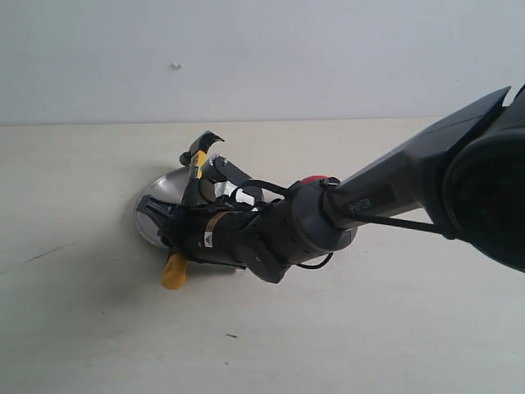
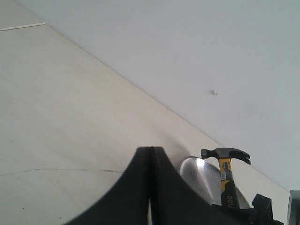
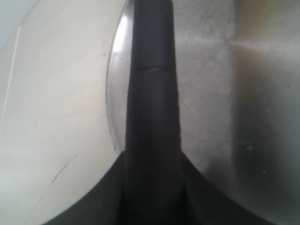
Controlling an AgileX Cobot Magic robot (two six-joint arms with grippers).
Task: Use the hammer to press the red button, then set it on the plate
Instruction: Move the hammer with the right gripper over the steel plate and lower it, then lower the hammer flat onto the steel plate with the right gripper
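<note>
My right gripper reaches across to the left and is shut on the hammer's black handle. The hammer hangs tilted over the silver plate, with its dark head up and back and its yellow end toward the front. In the right wrist view the handle runs out from between the fingers of my right gripper, just above the plate. Only the top of the red button shows behind the right arm. My left gripper is shut with nothing in it, apart from the plate and the hammer.
The pale tabletop meets a plain light wall at the back. The right arm's dark links stretch from the right edge across the middle. My left arm is outside the exterior view.
</note>
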